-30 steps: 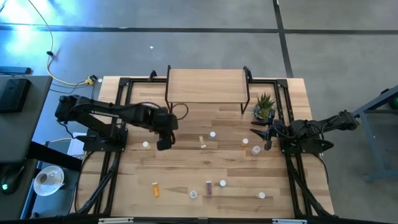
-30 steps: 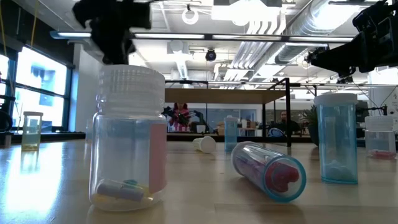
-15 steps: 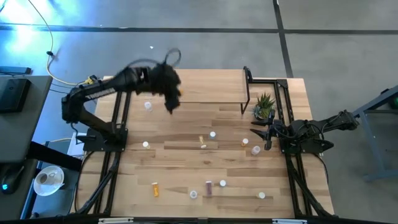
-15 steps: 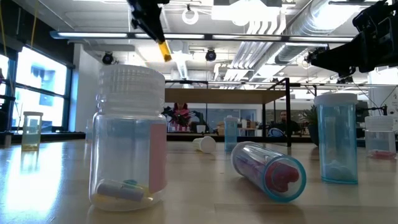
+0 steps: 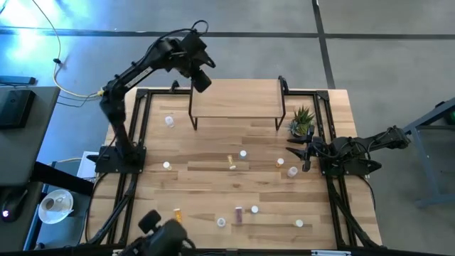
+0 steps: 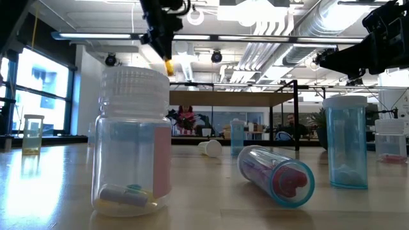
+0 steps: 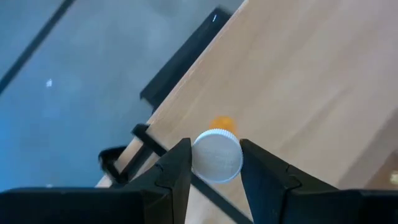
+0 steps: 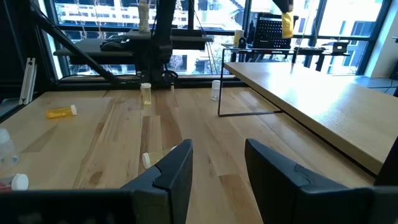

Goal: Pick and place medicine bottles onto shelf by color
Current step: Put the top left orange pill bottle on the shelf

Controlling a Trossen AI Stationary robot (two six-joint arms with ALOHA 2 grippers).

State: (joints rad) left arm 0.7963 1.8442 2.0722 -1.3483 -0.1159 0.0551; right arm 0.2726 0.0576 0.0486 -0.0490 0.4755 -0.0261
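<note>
While your left arm reaches up and over the far left corner of the shelf, its left gripper hangs above the shelf's wooden top, clamped on an orange bottle whose white cap faces the wrist camera, with 1 finger on each side of it. In the low view you see that same orange bottle as a small yellow-orange piece under the gripper, high over the table. The right gripper waits well above the right side of the table, just beside the small green plant; its 2 fingers stand narrowly apart with nothing between them. You can see the rest of the bottles scattered across the table: 1 white-capped bottle to the left of the shelf, another farther toward the near side, a cluster in the middle with an orange bottle lying down, and a purple bottle near the front edge beside 2 pale ones. An orange bottle on its side lies at the near left. The shelf top shows no bottle standing on it.
</note>
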